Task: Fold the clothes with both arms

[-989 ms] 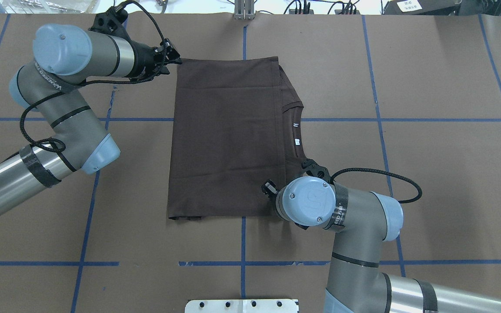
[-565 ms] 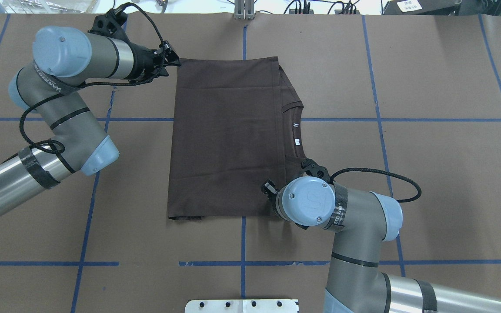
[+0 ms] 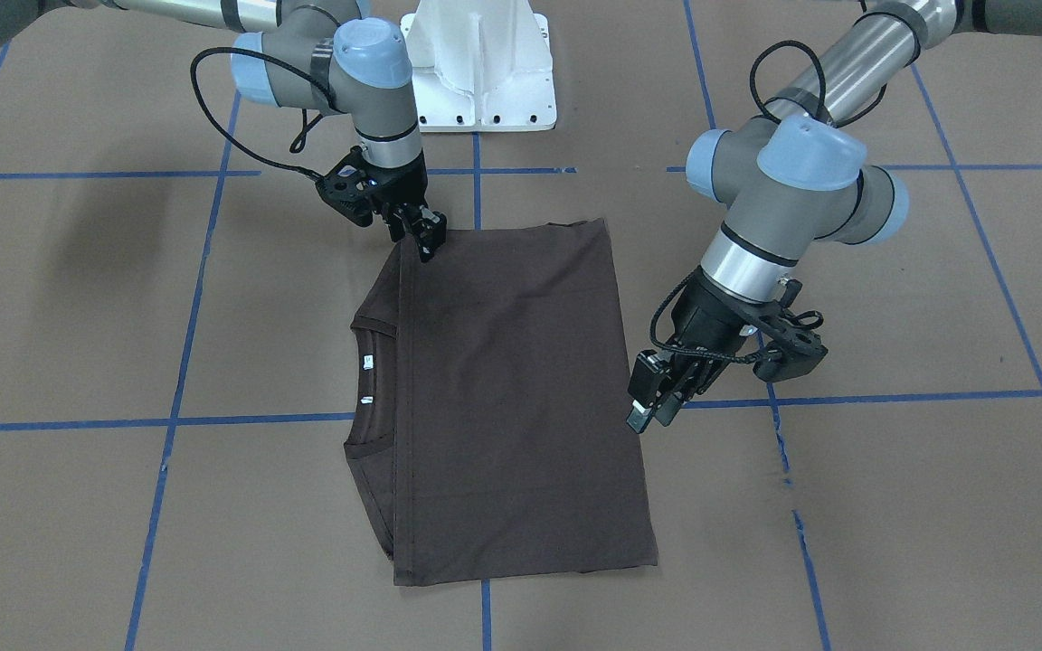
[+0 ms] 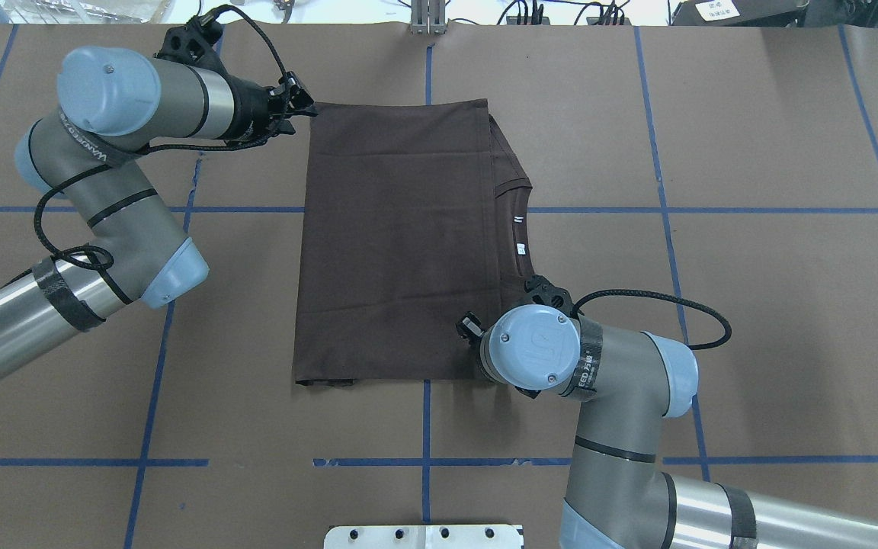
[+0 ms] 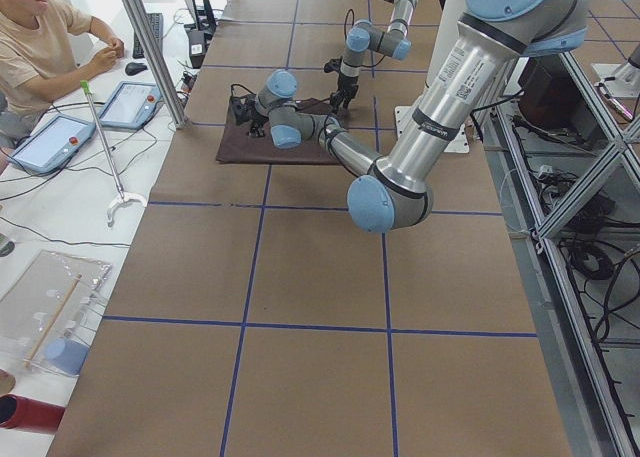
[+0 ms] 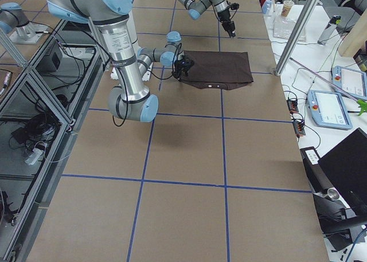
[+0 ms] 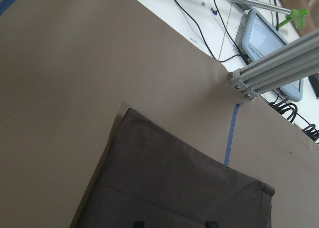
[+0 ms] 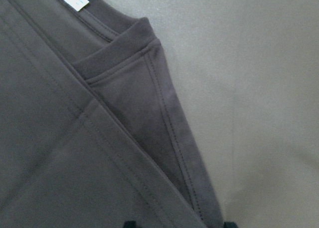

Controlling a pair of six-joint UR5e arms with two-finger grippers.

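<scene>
On the bench (image 4: 751, 320), the T-shirt (image 4: 401, 244) lies flat, folded into a rectangle. Your left pincer (image 3: 648, 409) and right pincer (image 3: 424, 244) are both released, poised at 2 diagonal corners, probably to pinch for another fold.

A robotics lab — aluminium frame (image 7: 279, 68), teach pendants (image 6: 330, 109), blue-taped table (image 4: 751, 305).

Left pincer (image 4: 305, 101) by far-left corner of T-shirt (image 4: 401, 244), right pincer (image 3: 424, 240) over its near-right corner
</scene>
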